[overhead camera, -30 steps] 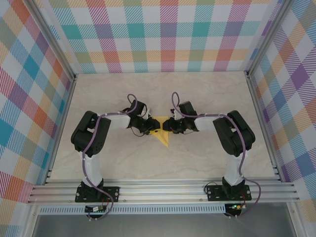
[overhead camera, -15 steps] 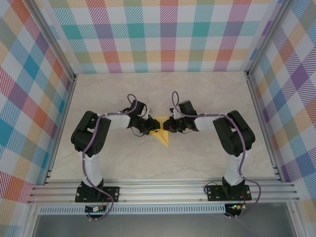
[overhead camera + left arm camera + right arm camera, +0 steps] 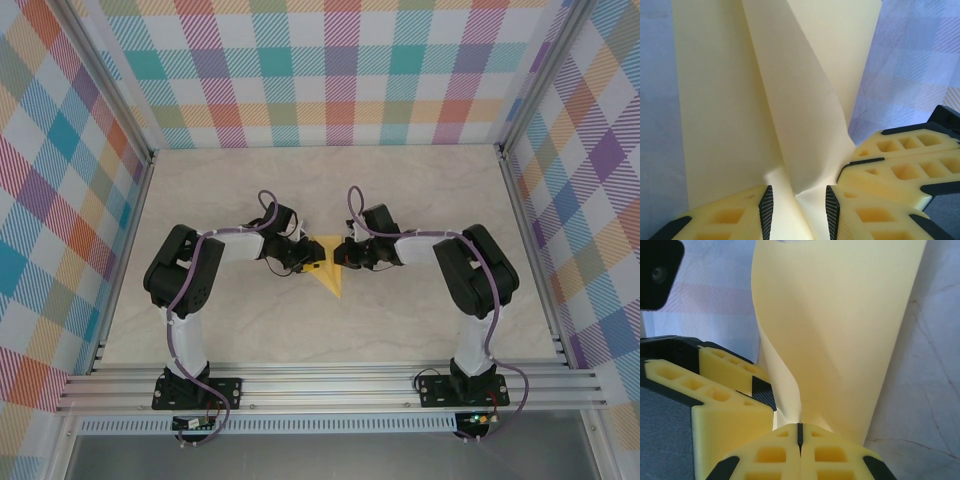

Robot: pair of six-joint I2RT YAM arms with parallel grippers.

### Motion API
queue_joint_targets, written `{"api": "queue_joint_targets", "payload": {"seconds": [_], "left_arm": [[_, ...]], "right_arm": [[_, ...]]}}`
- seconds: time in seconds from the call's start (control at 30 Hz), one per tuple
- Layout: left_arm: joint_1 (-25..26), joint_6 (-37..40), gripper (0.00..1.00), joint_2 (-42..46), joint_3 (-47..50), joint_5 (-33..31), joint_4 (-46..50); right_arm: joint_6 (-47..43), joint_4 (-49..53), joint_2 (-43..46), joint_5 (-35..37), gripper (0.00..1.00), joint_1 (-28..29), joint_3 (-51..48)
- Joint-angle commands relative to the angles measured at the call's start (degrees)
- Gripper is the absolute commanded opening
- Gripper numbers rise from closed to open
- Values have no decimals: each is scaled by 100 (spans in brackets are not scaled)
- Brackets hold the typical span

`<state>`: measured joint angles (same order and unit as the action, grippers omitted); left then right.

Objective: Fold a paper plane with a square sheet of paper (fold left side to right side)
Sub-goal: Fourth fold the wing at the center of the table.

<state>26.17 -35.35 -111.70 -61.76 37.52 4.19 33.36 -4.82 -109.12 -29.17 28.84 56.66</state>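
Observation:
The square sheet of paper (image 3: 330,272), yellow and creased into a pointed shape, lies mid-table with its tip toward the arms. Both grippers meet over its far end. My left gripper (image 3: 313,259) reaches in from the left. In the left wrist view the left gripper (image 3: 799,212) is open, its ribbed pads (image 3: 766,212) apart, and a raised fold of the paper (image 3: 790,125) runs between them. My right gripper (image 3: 341,256) comes from the right. In the right wrist view the right gripper (image 3: 800,429) is shut on the lifted edge of the paper (image 3: 840,340), which curls upward from the seam.
The table (image 3: 420,190) is pale marble-patterned, boxed in by checked walls (image 3: 330,70) and aluminium rails (image 3: 330,385) at the near edge. The two sets of yellow fingers nearly touch: the right fingers (image 3: 905,160) show in the left wrist view, the left fingers (image 3: 715,385) in the right wrist view.
My right gripper has shut on the paper's edge. The left gripper has stayed partly open around the fold, and both arms have barely shifted.

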Motion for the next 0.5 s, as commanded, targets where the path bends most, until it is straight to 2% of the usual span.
{"api": "queue_joint_targets", "payload": {"seconds": [0.0,0.47], "left_arm": [[72,48,35,-36,15,-131,142],[72,49,35,-43,6,-131,160]], "right_arm": [[-199,168,219,107,0,-65,-67],[-476,496,236,308,0,-80,-80]]}}
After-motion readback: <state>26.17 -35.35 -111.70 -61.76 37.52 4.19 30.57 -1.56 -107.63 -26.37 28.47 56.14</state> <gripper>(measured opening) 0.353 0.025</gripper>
